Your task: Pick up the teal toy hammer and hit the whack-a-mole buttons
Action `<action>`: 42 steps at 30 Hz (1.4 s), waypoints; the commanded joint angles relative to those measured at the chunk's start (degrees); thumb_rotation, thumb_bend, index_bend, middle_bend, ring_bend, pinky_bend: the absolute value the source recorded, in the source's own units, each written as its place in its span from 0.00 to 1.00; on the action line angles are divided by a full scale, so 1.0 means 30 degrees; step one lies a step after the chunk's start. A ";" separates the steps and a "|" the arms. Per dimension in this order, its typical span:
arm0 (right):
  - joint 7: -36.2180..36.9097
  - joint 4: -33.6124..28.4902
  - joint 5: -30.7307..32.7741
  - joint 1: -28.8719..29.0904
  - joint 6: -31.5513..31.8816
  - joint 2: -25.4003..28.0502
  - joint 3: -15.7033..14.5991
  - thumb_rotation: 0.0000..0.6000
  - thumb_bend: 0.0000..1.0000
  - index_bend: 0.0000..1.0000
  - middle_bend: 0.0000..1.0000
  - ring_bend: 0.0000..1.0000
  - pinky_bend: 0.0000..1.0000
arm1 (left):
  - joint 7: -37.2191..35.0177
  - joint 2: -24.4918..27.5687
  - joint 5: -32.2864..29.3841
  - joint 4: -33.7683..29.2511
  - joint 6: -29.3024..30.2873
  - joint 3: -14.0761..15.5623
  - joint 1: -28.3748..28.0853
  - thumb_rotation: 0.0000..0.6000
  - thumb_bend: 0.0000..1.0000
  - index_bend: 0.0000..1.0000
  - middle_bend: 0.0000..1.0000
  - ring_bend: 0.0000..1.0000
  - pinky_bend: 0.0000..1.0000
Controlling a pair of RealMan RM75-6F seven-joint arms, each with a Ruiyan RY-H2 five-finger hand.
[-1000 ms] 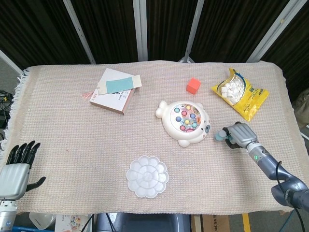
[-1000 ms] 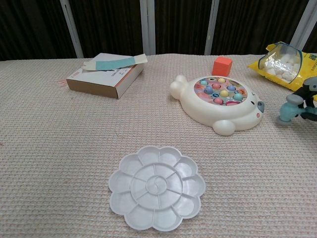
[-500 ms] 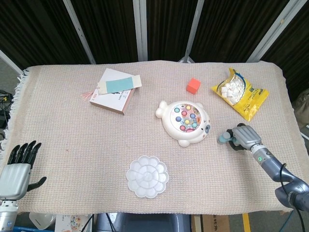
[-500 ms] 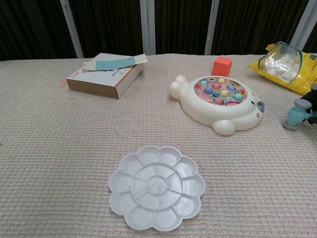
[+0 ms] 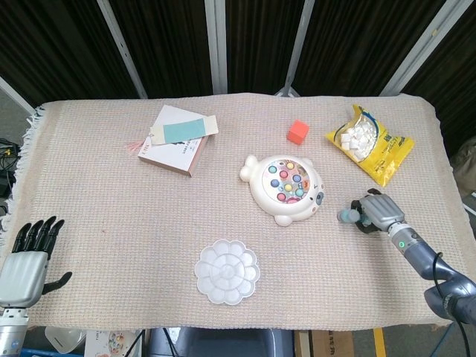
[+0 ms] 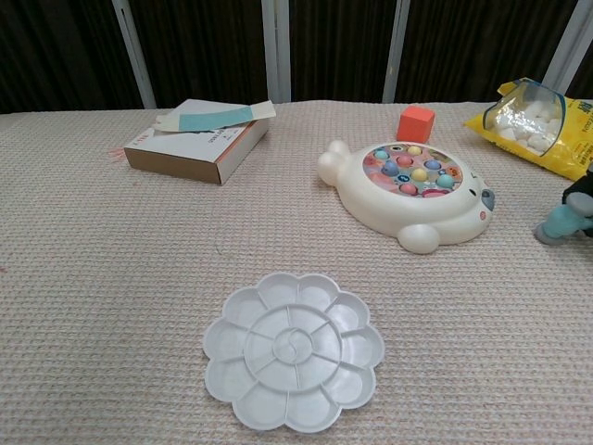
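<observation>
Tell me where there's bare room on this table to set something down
Widest bare cloth is the left side, between the book box, the flower tray and the left hand. It is crowded on the right, around the mole game, red block, snack bag and right hand.

Game (image 5: 285,188) mid-table; cube (image 5: 298,132) behind it, palette (image 5: 227,271) in front-left, box (image 5: 176,139) far left-behind, bag (image 5: 370,143) right-behind, hammer (image 5: 348,216) just right.

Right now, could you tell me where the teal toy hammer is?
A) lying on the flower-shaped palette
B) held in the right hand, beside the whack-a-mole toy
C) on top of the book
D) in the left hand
B: the right hand grips the teal toy hammer, off the whack-a-mole toy.
</observation>
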 commanded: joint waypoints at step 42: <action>-0.3189 -0.1117 0.2871 0.1327 -0.3418 0.0975 0.1842 1.00 0.31 0.20 0.34 0.18 0.02 | -0.0287 -0.0255 -0.0637 0.0375 -0.0541 -0.0157 -0.0214 1.00 0.15 0.00 0.00 0.00 0.00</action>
